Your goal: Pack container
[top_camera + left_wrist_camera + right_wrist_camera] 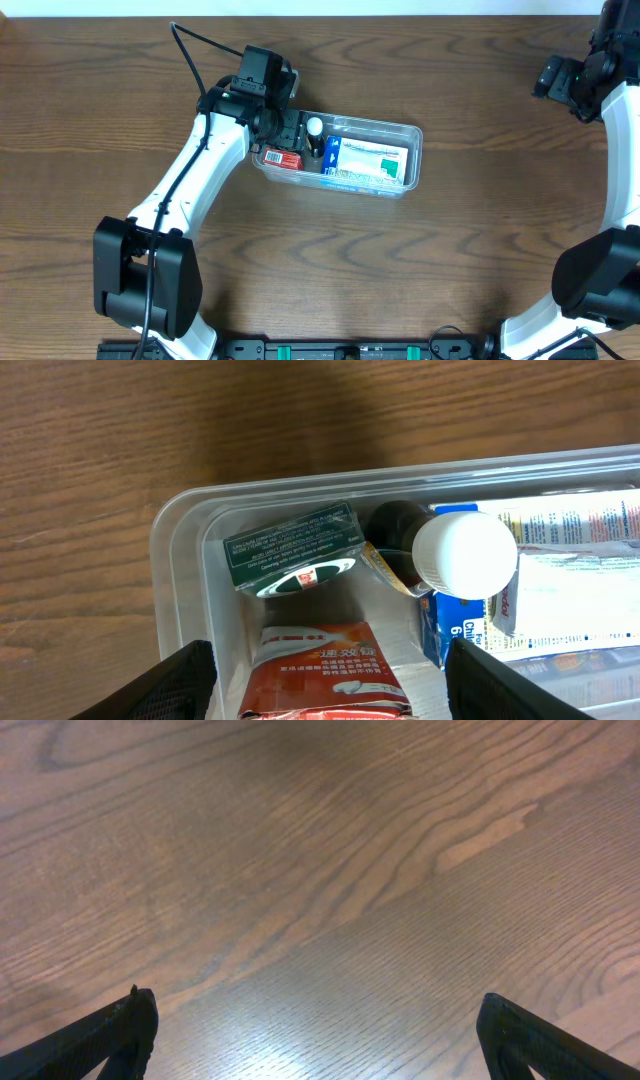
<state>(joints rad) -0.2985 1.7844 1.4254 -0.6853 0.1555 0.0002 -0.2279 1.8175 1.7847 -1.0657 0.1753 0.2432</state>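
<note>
The clear plastic container (412, 135) lies at the table's middle; its rim also shows in the left wrist view (175, 540). Inside it are a red box (325, 665), a green box (290, 550), a dark bottle with a white cap (462, 553) and a blue and white box (365, 160). My left gripper (330, 690) is open above the container's left end, its fingers on either side of the red box without touching it. My right gripper (320, 1040) is open and empty over bare wood at the far right.
The right arm (575, 75) is raised at the table's far right corner. The left arm (190, 190) reaches from the front left toward the container. Dark wood table (450, 260) surrounds the container.
</note>
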